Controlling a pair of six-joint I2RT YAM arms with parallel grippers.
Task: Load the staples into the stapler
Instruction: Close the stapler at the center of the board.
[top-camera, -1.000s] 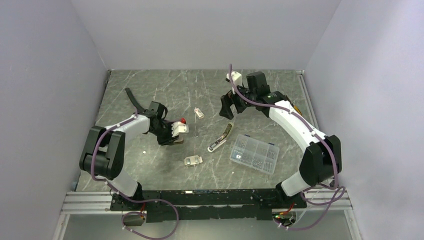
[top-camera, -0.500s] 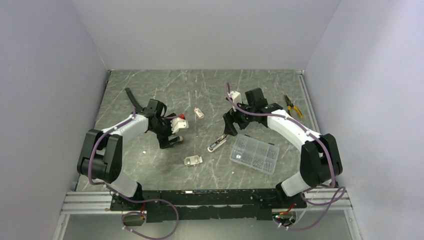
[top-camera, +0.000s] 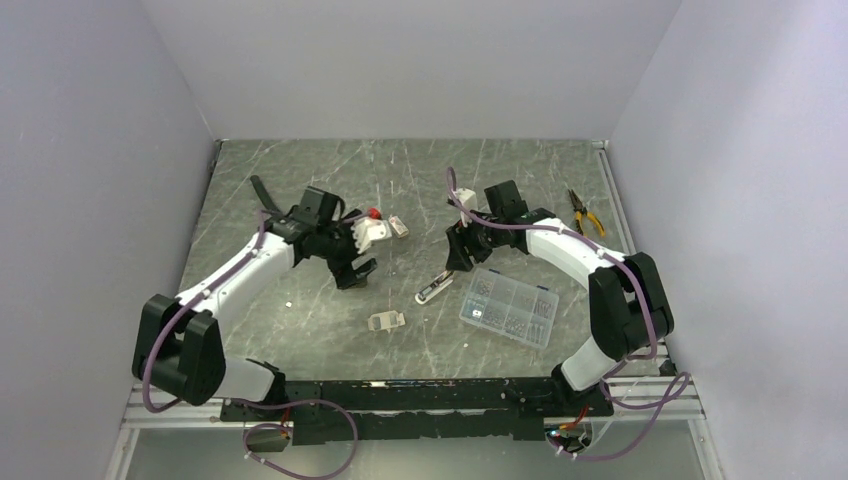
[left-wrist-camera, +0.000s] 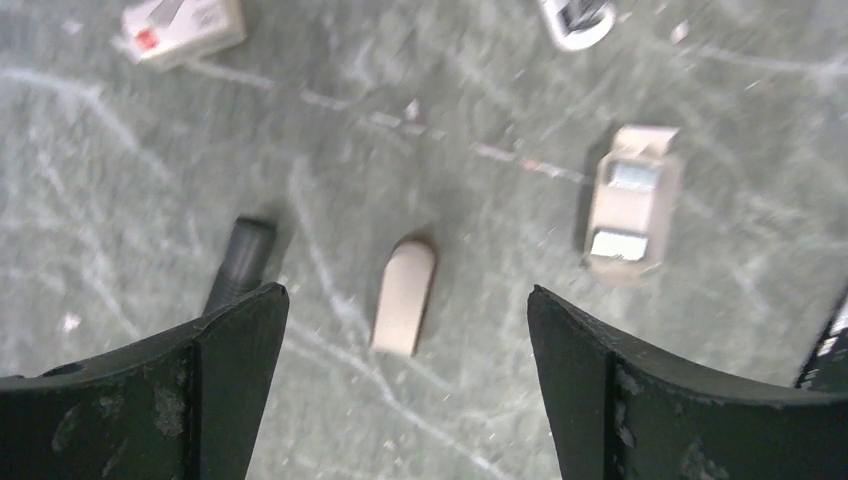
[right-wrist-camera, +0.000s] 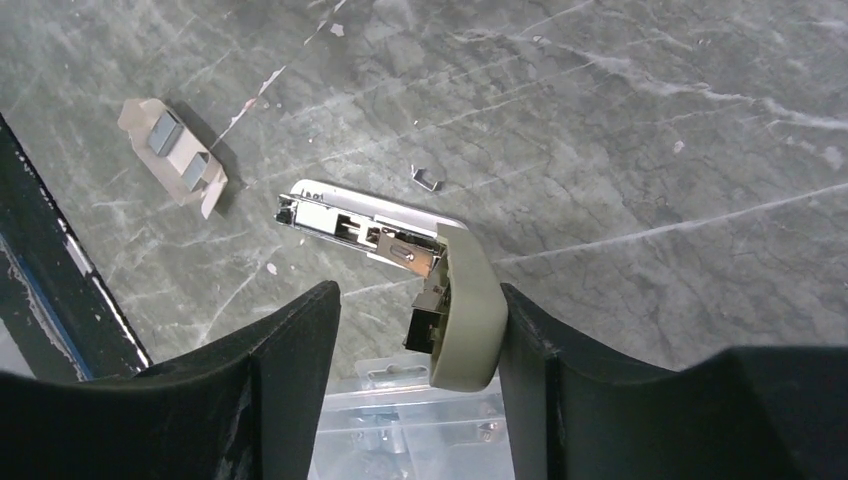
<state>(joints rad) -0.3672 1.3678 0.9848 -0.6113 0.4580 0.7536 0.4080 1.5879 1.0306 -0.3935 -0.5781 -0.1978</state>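
The stapler (top-camera: 440, 278) lies swung open at mid-table, its silver base (right-wrist-camera: 360, 225) flat and its olive-grey arm (right-wrist-camera: 470, 310) raised. My right gripper (top-camera: 458, 255) straddles that arm. In the right wrist view its jaws (right-wrist-camera: 418, 290) are partly open: one finger touches the arm, the other stands apart from it. A beige card with two silver staple blocks (top-camera: 386, 321) (right-wrist-camera: 178, 158) (left-wrist-camera: 632, 205) lies nearby. My left gripper (top-camera: 355, 272) (left-wrist-camera: 402, 292) hangs wide open and empty over a small beige tab (left-wrist-camera: 404, 310) on the table.
A clear compartment box (top-camera: 508, 308) (right-wrist-camera: 410, 420) sits just beside the stapler. A small white box (top-camera: 398, 226) (left-wrist-camera: 183, 25) lies at mid-table, pliers (top-camera: 586, 212) at the far right, a black strap (top-camera: 265, 192) at the far left. A loose staple (right-wrist-camera: 427, 180) lies by the base.
My left gripper opened and swung right and farther out. My right gripper dropped to the stapler and its jaws narrowed around the olive arm.
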